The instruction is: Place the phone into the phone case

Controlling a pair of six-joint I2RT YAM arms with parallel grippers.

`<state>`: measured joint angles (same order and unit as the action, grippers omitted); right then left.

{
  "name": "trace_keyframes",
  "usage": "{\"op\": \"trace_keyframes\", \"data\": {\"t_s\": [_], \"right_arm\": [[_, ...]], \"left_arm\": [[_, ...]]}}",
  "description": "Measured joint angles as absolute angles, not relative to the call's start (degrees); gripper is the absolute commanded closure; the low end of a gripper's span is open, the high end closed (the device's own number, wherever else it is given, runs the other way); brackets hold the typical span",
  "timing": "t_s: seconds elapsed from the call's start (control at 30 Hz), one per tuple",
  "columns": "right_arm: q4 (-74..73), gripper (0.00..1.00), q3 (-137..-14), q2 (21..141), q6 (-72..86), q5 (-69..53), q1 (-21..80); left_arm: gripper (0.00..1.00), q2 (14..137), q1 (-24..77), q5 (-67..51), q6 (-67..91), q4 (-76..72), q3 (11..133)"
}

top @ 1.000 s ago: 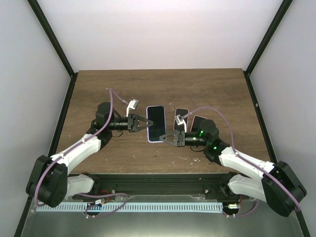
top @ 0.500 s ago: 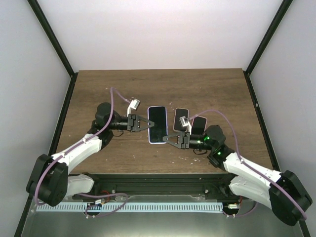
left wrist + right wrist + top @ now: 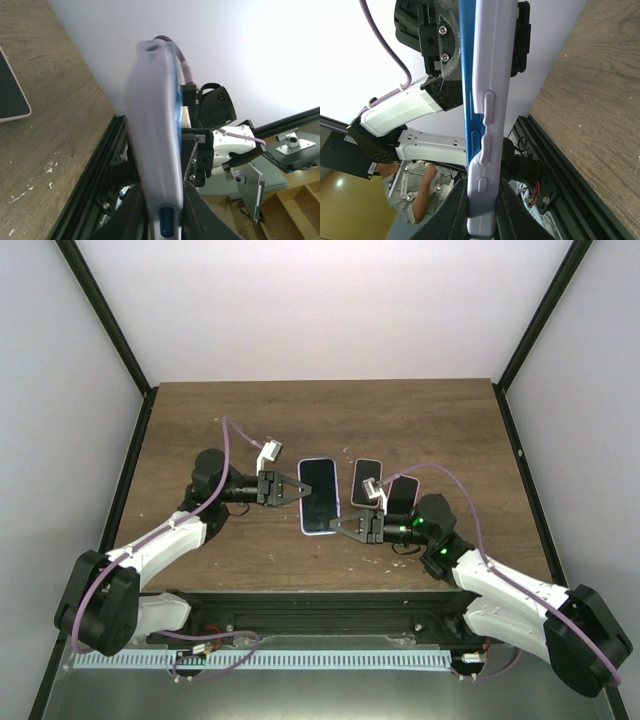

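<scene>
A blue phone point(image 3: 468, 100) with a dark screen lies against a lilac phone case point(image 3: 318, 496), and its blue edge shows along the case's side wall. Both are held above the table between my two grippers. My left gripper point(image 3: 298, 490) is shut on the case's left long edge, and the case stands blurred between its fingers in the left wrist view point(image 3: 155, 125). My right gripper point(image 3: 337, 525) is shut on the near right corner. The case's button side point(image 3: 487, 100) fills the right wrist view.
Two other dark-screened phones lie on the brown table to the right of the held one, one point(image 3: 367, 482) close by and one point(image 3: 403, 493) partly under my right arm. One phone corner shows in the left wrist view point(image 3: 10, 92). White flecks lie near the front edge point(image 3: 365, 562).
The cased phone has shifted slightly toward the near edge. My right arm has drawn back and its elbow has moved right. My left gripper has barely moved.
</scene>
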<state>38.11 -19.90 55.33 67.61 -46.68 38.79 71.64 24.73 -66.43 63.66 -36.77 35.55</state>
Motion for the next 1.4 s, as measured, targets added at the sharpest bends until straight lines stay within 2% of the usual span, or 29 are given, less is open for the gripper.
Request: {"op": "trace_keyframes", "data": {"t_s": [0.2, 0.37, 0.43, 0.5, 0.6, 0.7, 0.8, 0.83, 1.0, 1.1, 1.23, 1.27, 1.3, 1.4], "right_arm": [[29.61, 0.52, -23.38, 52.95, 62.22, -45.43, 38.83], [24.05, 0.38, -26.26, 49.89, 59.29, -43.38, 38.83], [22.57, 0.37, -27.59, 49.91, 58.63, -42.44, 38.83], [21.04, 0.4, -29.47, 50.28, 57.76, -41.34, 38.83], [19.81, 0.53, -32.01, 51.27, 56.95, -40.12, 38.76], [18.92, 0.7, -33.26, 52.47, 56.71, -39.57, 38.44], [19.46, 0.96, -33.63, 53.56, 57.04, -39.38, 38.04], [19.57, 0.99, -33.74, 54.08, 57.84, -39.64, 37.98], [20.82, 0.98, -34.02, 55.24, 58.13, -40.07, 37.65], [20.64, 0.71, -34.02, 55.55, 58.0, -40.32, 37.63], [19.9, 0.63, -34.65, 56.12, 57.82, -40.66, 37.65], [19.77, 0.63, -35.14, 56.27, 57.78, -40.69, 37.65], [19.68, 0.67, -35.66, 56.45, 57.82, -40.69, 37.65], [19.14, 0.87, -37.69, 57.84, 57.8, -40.91, 37.65]], "left_arm": [[0.89, 71.68, 24.67, -67.2, 62.78, -35.79, 35.55], [0.9, 70.78, 24.73, -69.41, 62.7, -36.14, 35.55], [0.9, 70.37, 24.8, -70.57, 62.67, -36.16, 35.55], [0.9, 69.91, 25.06, -71.92, 62.46, -35.83, 35.55], [0.89, 68.95, 25.26, -73.87, 61.12, -34.11, 35.55], [0.89, 67.61, 25.28, -75.18, 59.27, -31.92, 35.75], [0.9, 66.78, 25.34, -76.29, 56.42, -27.81, 36.47], [0.9, 66.57, 25.34, -76.4, 54.94, -25.98, 37.04], [0.9, 66.35, 25.02, -75.88, 48.31, -16.91, 39.55], [0.9, 66.24, 25.02, -75.77, 45.87, -13.67, 40.1], [0.9, 65.82, 25.28, -76.25, 44.45, -10.76, 40.1], [0.9, 65.73, 25.34, -76.42, 44.27, -10.41, 40.1], [0.9, 65.6, 25.41, -76.64, 44.05, -10.04, 40.1], [0.9, 65.12, 25.39, -77.32, 42.89, -9.5, 40.29]]}}
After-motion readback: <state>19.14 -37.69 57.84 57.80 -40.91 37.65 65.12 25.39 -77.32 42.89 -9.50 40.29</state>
